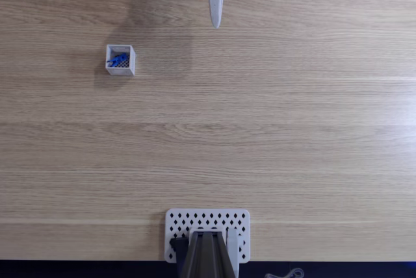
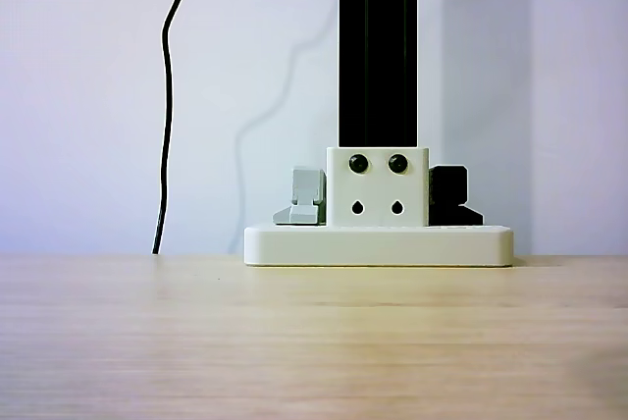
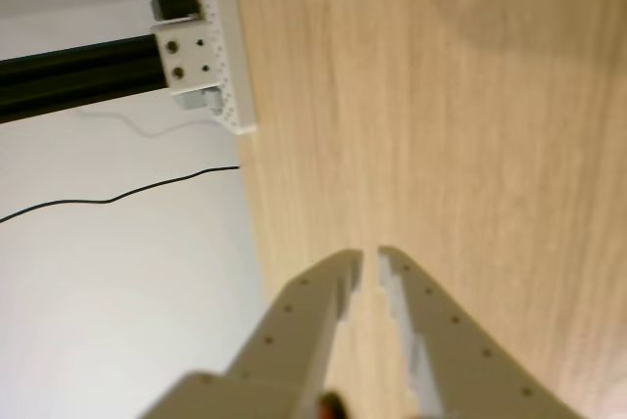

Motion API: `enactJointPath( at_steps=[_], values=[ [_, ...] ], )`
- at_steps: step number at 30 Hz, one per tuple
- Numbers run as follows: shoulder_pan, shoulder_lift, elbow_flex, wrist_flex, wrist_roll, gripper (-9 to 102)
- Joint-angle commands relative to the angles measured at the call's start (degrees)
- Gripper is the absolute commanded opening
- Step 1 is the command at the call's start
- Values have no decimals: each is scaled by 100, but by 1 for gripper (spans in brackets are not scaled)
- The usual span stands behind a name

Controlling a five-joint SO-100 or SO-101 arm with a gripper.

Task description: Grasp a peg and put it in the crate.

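Note:
The crate point(image 1: 121, 60), a tiny white open-topped box, stands on the wooden table at the left of the fixed view. The blue peg point(image 1: 117, 62) lies inside it on the dark mesh bottom. My gripper point(image 1: 216, 21) is at the top edge of that view, to the right of and beyond the crate and well apart from it, pointing down the picture. In the wrist view my gripper point(image 3: 369, 260) hangs over bare wood, its white fingers point(image 3: 323, 306) almost together with only a thin slit and nothing between them.
A white perforated plate point(image 1: 208, 225) carrying a black post point(image 2: 378, 47) sits at the table's near edge in the fixed view; the plate point(image 3: 227, 52) also appears in the wrist view. A black cable point(image 2: 167, 96) hangs against the wall.

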Motion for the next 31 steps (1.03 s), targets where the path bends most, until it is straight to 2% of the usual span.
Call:
enactJointPath(
  at_steps=[1,11,19,31],
  values=[
    [-26,519,114,62,53,-1],
    [26,1134,105,976,62,-1],
    [53,1266,97,1178,598,-1],
    [-9,1257,88,1301,510,-1]
  ],
)
